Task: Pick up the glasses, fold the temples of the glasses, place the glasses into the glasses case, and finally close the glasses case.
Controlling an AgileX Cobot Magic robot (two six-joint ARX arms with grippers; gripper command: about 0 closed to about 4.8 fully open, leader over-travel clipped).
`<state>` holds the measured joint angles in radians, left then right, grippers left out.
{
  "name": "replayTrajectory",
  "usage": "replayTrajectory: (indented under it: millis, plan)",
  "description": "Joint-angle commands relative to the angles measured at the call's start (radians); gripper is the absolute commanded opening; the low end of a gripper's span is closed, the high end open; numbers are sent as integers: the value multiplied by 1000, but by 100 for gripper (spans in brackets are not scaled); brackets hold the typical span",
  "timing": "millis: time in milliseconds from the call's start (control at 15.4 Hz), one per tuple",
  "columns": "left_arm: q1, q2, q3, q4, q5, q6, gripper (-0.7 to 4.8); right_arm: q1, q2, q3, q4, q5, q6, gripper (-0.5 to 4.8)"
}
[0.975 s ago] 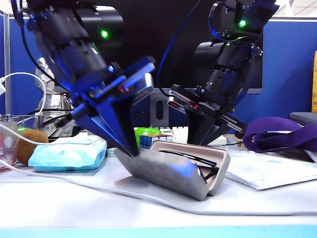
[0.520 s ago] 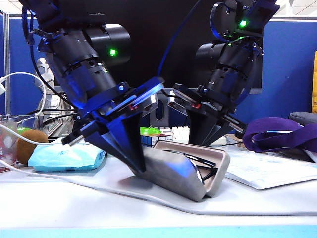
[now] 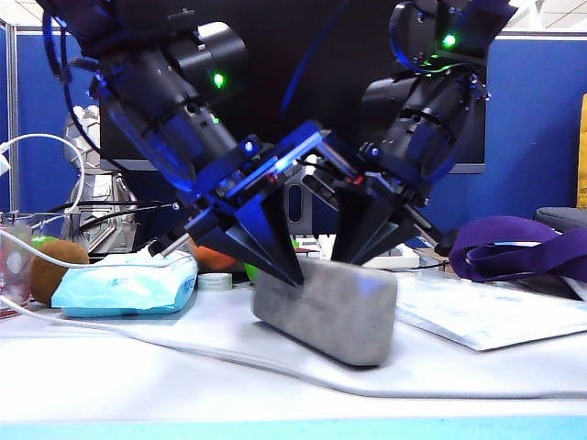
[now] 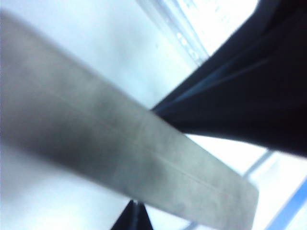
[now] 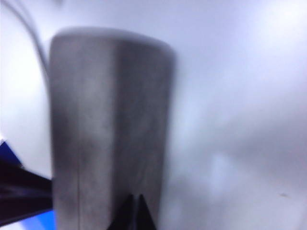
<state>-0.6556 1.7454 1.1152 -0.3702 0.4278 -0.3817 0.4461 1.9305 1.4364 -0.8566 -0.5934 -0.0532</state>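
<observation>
Case [image 3: 327, 310] closed on table [image 3: 138, 367].
Pressed from above by left gripper [image 3: 286, 275] and right gripper [image 3: 344, 254], both pinched together, empty.

Left gripper [image 4: 135, 216] tips against closed glasses case [image 4: 120, 143]

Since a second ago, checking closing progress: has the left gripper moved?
Yes. The left gripper has swung rightward, away from the light-blue tissue pack, pressing shut the grey felt glasses case.

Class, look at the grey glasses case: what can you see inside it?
Nothing inside shows. The glasses case is shut, so the grey shell hides its contents. The left claw and the shut right claw are both at its top edge.
</observation>
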Motion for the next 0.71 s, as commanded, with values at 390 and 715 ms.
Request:
replayTrajectory:
  millis: [390,715]
  plan:
    - [-12,-7,4,151,-26,4,-6,3,-41,3,-33,-29,-5,-5]
    - [-11,-39,4,78,-20,8,-5,4,-41,3,-33,-93,-30,-5]
